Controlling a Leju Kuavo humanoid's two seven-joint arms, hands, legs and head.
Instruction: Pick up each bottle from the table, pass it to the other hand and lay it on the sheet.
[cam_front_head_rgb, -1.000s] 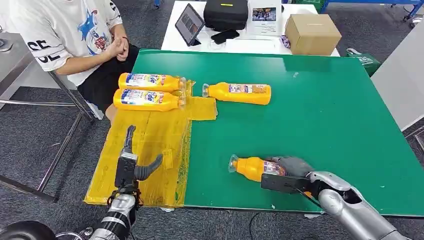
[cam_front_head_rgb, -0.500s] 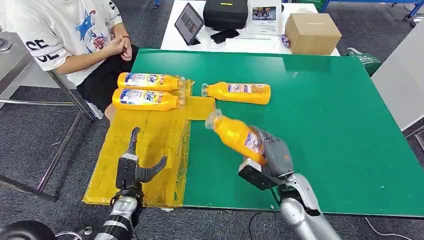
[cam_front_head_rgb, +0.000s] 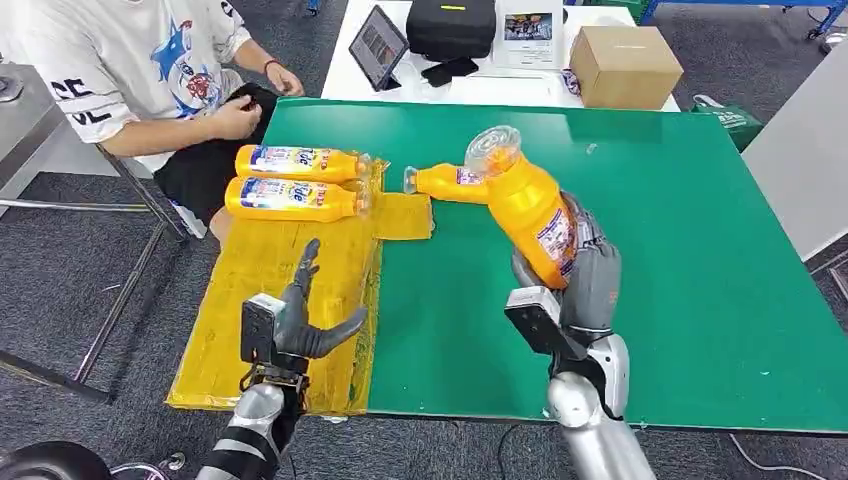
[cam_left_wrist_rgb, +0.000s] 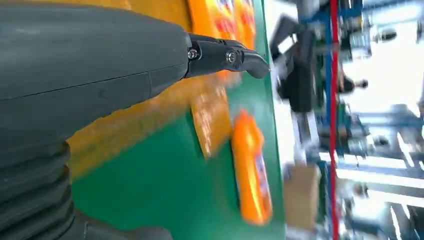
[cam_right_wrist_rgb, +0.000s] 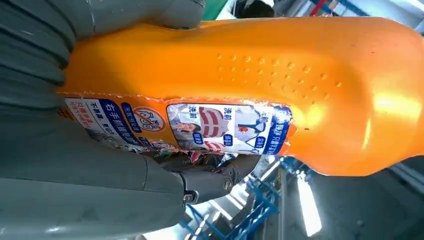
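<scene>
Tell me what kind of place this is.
Probably a robot lab or test workshop: a green-topped table set up for trials, a tablet and cardboard box on a side desk, and blue racking behind.

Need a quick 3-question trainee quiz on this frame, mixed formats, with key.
1. True or false: the right hand holds the raised bottle clear of the table.
2. How many bottles lie on the yellow sheet?
3. The left hand is: A) gripping a bottle B) empty, fingers apart C) resting on the box.

Key: 1 true; 2 two; 3 B.
</scene>
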